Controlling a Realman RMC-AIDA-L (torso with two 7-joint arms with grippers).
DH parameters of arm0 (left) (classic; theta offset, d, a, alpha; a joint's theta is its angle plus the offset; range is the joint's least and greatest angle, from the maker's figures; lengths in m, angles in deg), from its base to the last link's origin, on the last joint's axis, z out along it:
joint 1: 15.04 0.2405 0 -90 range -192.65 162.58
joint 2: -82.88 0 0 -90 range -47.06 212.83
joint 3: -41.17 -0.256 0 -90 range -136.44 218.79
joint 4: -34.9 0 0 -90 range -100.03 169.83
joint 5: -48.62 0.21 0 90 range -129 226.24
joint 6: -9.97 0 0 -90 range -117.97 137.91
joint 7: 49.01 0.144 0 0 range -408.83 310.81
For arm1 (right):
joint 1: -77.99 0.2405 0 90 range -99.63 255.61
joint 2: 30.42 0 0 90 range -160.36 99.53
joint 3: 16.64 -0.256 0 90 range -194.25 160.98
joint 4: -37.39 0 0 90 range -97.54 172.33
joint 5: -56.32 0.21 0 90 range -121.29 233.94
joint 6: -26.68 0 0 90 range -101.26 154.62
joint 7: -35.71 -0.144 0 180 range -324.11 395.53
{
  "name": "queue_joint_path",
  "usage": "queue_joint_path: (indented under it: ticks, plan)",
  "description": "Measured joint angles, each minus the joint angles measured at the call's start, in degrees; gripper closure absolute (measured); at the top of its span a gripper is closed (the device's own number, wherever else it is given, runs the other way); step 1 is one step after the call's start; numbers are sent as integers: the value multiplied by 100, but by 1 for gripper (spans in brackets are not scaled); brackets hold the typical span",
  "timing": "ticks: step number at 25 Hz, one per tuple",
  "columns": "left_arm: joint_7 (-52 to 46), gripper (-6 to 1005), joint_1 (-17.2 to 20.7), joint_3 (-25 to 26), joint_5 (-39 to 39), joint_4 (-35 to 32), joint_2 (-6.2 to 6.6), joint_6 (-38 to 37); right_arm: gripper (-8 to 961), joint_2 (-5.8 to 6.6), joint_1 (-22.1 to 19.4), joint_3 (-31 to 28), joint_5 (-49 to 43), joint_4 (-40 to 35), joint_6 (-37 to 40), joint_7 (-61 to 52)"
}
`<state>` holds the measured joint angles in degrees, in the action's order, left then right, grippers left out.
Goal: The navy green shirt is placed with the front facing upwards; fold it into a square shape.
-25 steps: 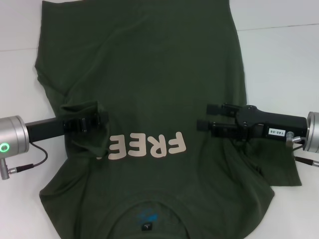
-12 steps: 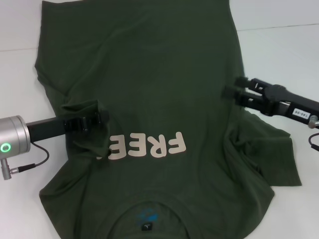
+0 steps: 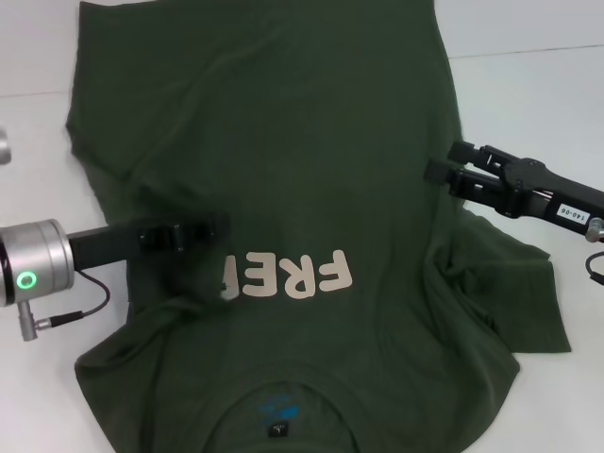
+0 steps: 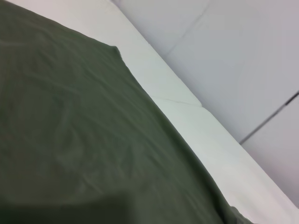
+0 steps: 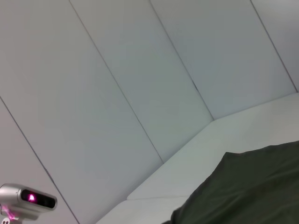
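Observation:
The navy green shirt (image 3: 283, 142) lies spread front-up on the white table, with its collar (image 3: 278, 415) toward me and the pale letters (image 3: 293, 276) across the chest. My left gripper (image 3: 219, 229) is shut on the left sleeve and holds it folded inward, where it covers the end of the lettering. My right gripper (image 3: 444, 162) stands open over the shirt's right edge with nothing between its fingers. The right sleeve (image 3: 514, 293) lies crumpled just below it. Green cloth fills much of the left wrist view (image 4: 70, 140) and one corner of the right wrist view (image 5: 252, 186).
Bare white table (image 3: 538, 94) shows on both sides of the shirt. Grey wall panels (image 5: 140, 70) stand behind the table. A small silver device with a pink light (image 5: 28, 199) shows in the right wrist view.
My left gripper has moved right with the sleeve, covering more of the lettering. My right gripper left the right sleeve for the shirt's right edge, and the right sleeve now lies crumpled.

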<state>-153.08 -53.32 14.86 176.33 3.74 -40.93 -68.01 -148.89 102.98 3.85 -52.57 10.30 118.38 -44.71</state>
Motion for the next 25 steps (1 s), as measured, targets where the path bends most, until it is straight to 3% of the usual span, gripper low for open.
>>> queue_joint_path:
  ticks: [6,14,22,25]
  plan:
    - [60,795,13,-103,-188,19,-9,-10,43,1,27,20,-5,10,-21,0]
    - [135,415,155,-32,-413,-187,-7,39,44,10,38,-3,1,25,-29,1]
    - [318,127,676,-19,-610,-840,8,-226,43,49,52,-33,45,37,-28,-73]
    - [598,125,1011,-9,-944,-1067,22,-463,43,50,65,-36,101,38,-10,-126]
